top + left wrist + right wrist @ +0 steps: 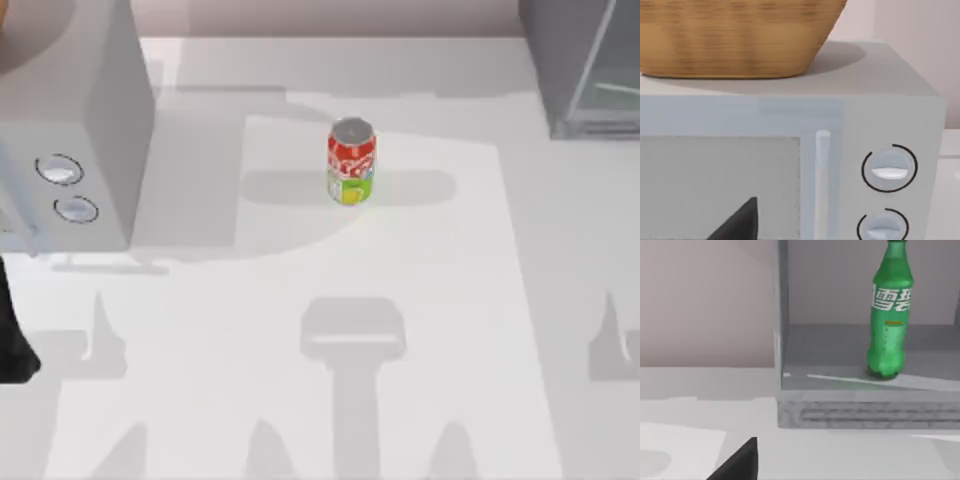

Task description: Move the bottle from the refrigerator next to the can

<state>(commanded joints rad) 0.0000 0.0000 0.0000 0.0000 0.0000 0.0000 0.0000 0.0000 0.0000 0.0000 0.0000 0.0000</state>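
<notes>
green bottle (889,315) with white lettering — red can (350,163), yellow-green below, silver top — grey refrigerator (850,407).

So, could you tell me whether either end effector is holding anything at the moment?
Nothing is held: the bottle stands alone inside the refrigerator, and the can stands alone on the table.

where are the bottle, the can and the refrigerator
bottle (888,320): right wrist view, label band.
can (350,165): top view, red side.
refrigerator (870,410): right wrist view, front base edge.
</notes>
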